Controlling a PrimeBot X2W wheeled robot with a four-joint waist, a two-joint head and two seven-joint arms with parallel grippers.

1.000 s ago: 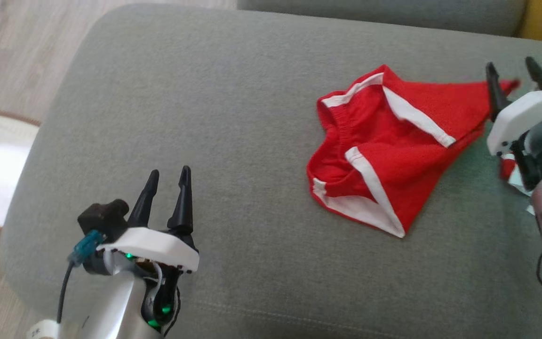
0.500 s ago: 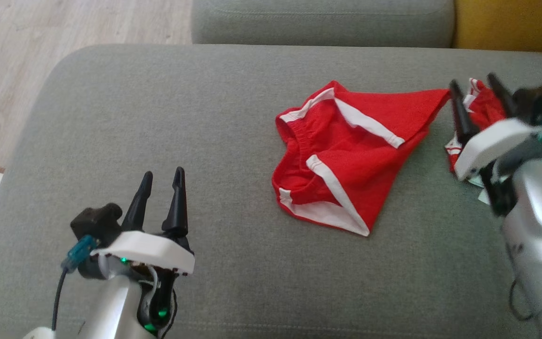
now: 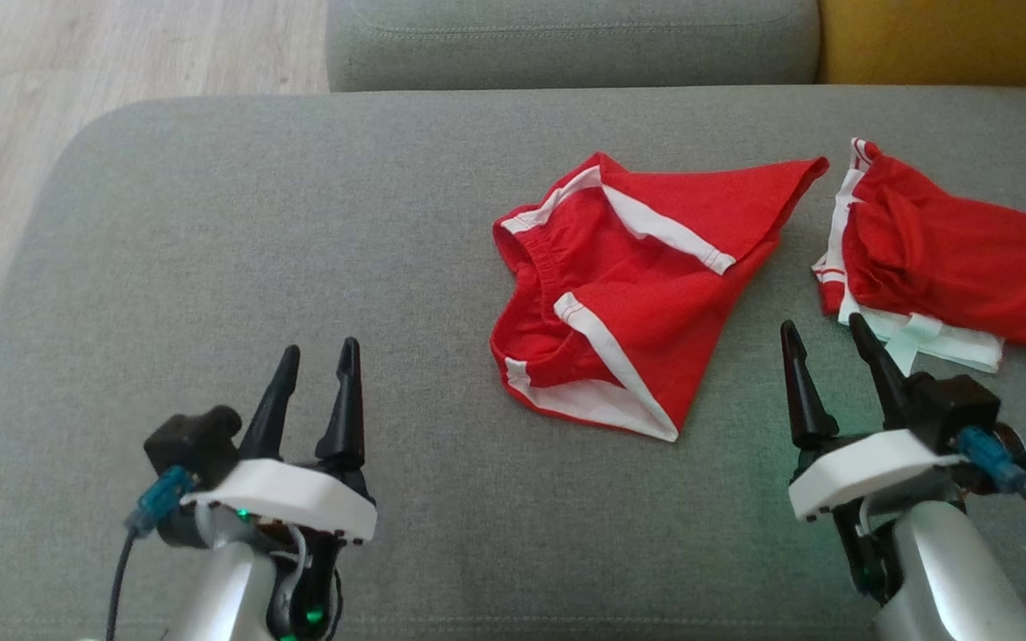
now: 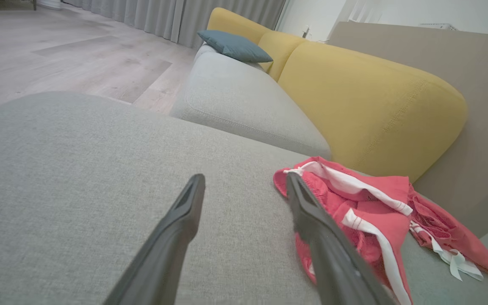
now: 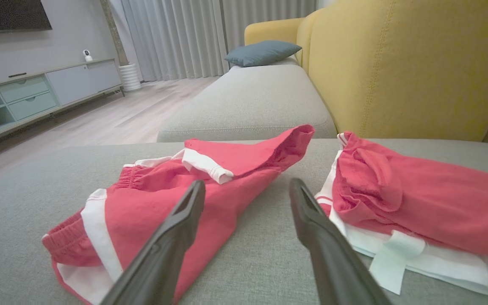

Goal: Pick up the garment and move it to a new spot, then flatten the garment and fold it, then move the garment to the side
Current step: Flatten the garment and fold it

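The garment point(image 3: 633, 294) lies between left tool point(image 3: 321, 345) and right tool point(image 3: 821, 321) — both spread, empty.

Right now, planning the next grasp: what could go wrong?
1. The open right tool points at the gap between the red shorts and a second red garment close by; it might snag the wrong one.
2. The shorts lie bunched, one leg folded over; a pinch may catch only one layer.
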